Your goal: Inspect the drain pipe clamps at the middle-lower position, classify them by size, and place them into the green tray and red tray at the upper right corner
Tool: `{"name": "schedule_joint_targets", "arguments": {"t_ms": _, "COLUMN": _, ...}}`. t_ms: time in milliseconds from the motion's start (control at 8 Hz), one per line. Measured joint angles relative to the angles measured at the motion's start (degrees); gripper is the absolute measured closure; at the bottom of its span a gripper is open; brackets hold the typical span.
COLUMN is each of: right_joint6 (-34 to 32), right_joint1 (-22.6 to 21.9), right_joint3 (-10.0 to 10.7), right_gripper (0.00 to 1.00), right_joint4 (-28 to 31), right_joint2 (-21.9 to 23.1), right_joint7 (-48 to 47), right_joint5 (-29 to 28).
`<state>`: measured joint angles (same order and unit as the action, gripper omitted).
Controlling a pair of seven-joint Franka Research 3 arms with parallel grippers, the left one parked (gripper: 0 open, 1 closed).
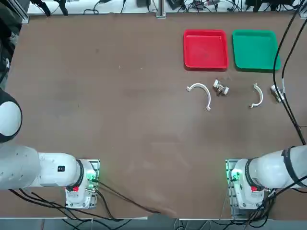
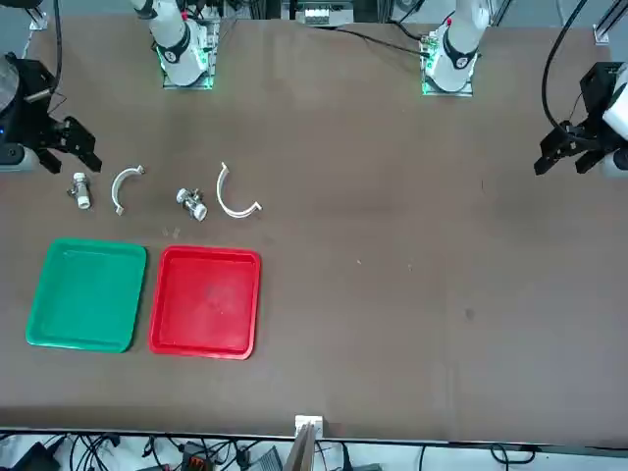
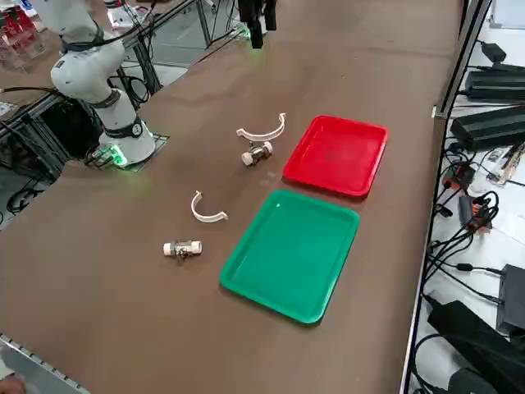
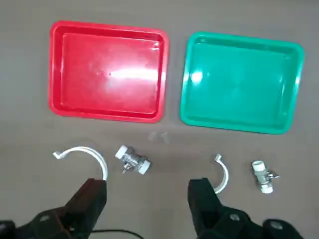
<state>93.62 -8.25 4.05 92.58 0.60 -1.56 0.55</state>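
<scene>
- We see the larger drain pipe clamp lying flat on the brown desk, just below the red tray in the top view — near it, not touching.
- The smaller drain pipe clamp lies further to the right, below the green tray, also apart from it.
- Between the two clamps sits a stubby metal fitting; a second metal fitting lies just beyond the smaller clamp, near the desk's right edge.
- The two trays stand side by side at the upper right corner of the desk, red on the left, green on the right in the top view; we see nothing inside either one.
- In the wrist view the right end effector hovers above the desk with its two dark fingers spread wide and nothing between them — it grips nothing.
- In that same view the larger clamp shows near one finger, the smaller clamp near the other finger, and the first fitting beyond the gap between them.
</scene>
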Motion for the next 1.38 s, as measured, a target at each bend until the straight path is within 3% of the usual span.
{"name": "schedule_joint_targets", "arguments": {"t_ms": 375, "right_joint6": 2.8, "right_joint1": -6.8, "right_joint3": -0.3, "right_gripper": 0.0, "right_joint4": 4.3, "right_joint2": -2.1, "right_joint7": 0.1, "right_joint5": -1.3}}
{"name": "schedule_joint_targets", "arguments": {"t_ms": 875, "right_joint6": 20.7, "right_joint1": -21.3, "right_joint3": -0.7, "right_gripper": 0.0, "right_joint4": 17.6, "right_joint2": -7.3, "right_joint7": 1.0, "right_joint5": -1.4}}
{"name": "schedule_joint_targets", "arguments": {"t_ms": 1375, "right_joint6": 26.1, "right_joint1": -23.1, "right_joint3": 0.1, "right_gripper": 0.05, "right_joint4": 20.1, "right_joint2": -17.0, "right_joint7": 18.8, "right_joint5": -1.4}}
